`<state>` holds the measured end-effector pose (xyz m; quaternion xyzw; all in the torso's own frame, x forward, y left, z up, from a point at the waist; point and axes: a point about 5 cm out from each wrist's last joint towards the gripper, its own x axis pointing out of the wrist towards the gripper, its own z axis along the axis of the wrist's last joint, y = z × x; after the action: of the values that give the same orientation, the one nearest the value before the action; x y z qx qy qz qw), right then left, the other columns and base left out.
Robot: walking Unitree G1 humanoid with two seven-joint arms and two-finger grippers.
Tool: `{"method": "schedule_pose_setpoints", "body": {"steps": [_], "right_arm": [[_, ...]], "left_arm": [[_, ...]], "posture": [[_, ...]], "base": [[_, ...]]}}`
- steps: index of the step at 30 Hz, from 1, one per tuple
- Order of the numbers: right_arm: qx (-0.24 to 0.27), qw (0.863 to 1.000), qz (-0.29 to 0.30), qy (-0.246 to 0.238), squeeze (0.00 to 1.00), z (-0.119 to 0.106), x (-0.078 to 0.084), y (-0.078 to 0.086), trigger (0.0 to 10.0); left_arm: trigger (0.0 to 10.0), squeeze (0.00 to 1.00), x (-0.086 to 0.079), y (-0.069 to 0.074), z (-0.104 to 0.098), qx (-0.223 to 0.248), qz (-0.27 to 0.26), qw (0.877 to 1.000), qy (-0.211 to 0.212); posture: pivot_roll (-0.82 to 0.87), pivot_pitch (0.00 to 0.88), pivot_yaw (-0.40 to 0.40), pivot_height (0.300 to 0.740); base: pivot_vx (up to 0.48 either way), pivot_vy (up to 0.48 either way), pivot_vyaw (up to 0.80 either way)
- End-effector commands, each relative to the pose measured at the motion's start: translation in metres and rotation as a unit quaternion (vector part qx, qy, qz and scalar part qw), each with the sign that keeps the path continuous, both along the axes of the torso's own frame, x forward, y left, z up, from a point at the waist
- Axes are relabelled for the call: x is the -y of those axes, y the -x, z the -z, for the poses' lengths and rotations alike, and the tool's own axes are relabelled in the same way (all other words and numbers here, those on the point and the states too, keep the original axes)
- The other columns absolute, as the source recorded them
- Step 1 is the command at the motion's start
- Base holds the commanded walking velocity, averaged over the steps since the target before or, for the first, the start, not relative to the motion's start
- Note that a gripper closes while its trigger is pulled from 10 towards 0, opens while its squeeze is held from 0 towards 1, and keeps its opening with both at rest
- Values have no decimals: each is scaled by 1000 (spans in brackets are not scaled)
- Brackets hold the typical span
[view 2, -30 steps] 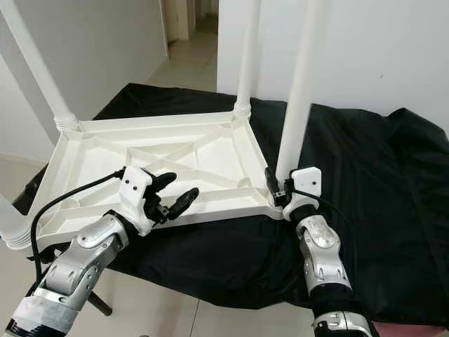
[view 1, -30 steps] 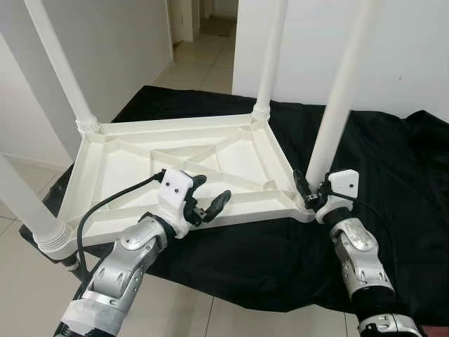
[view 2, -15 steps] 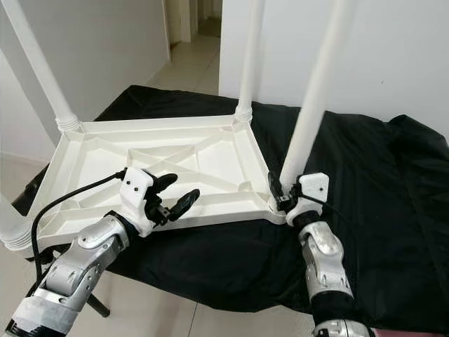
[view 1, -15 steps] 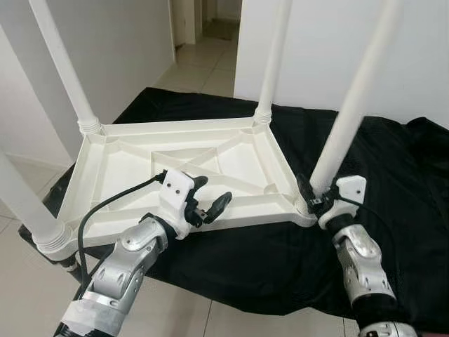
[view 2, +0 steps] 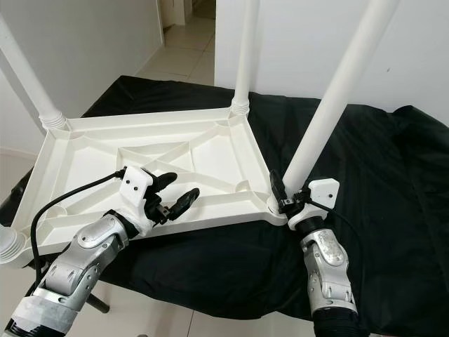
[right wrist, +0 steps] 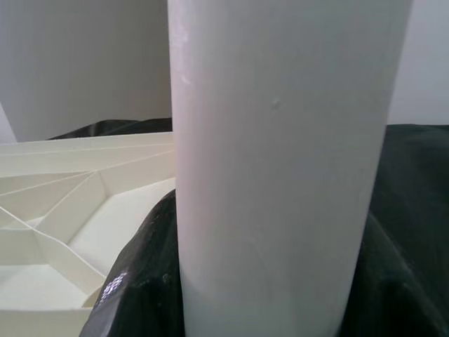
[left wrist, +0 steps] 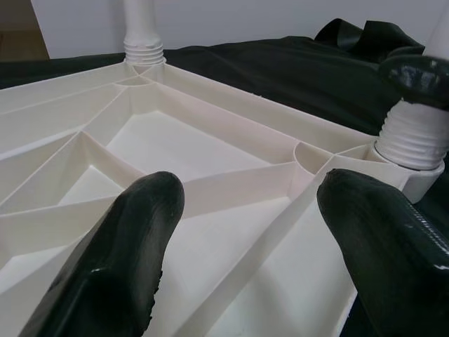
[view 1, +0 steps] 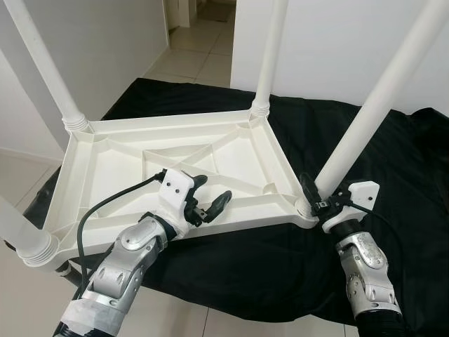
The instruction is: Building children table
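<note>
A white plastic tabletop (view 1: 126, 165) lies upside down on a black cloth, its ribbed underside up. White legs stand in three corners: far left (view 1: 43, 67), far right (view 1: 270, 53) and near left (view 1: 17, 228). A fourth leg (view 1: 382, 95) leans to the right out of the near right corner socket (view 1: 303, 206). My right gripper (view 1: 324, 203) is shut on this leg just above its threaded base. My left gripper (view 1: 209, 198) hovers open over the tabletop's near rim, holding nothing.
The black cloth (view 1: 393, 154) covers a low surface and falls over its near edge. Beyond it are a white wall (view 1: 330, 42) and a tiled hallway (view 1: 193, 53). Tiled floor (view 1: 21, 175) shows to the left.
The leg in my right gripper has tipped further to the right, and the gripper has moved right with it. My left gripper has stayed put. The camera has shifted slightly.
</note>
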<state>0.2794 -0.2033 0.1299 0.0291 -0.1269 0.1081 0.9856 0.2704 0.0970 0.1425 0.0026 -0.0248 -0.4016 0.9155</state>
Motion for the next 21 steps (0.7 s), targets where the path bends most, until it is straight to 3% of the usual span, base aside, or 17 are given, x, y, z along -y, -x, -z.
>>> {"method": "schedule_pose_setpoints", "body": {"steps": [1,14,21], "right_arm": [[34,999,11,-7,0,-21,7,-5,10000],[78,996,27,-18,0,-54,16,-11,10000],[67,997,39,-12,0,-51,18,-15,10000]], "left_arm": [[10000,0,4,4,1,2,38,999,-12],[10000,0,-10,-13,-16,37,54,997,-45],[10000,0,3,-18,-18,43,108,990,-77]], "posture": [[-49,0,-1,740],[-38,0,-11,740],[-38,0,-7,740]], "base": [[0,0,0],[0,0,0],[0,0,0]]}}
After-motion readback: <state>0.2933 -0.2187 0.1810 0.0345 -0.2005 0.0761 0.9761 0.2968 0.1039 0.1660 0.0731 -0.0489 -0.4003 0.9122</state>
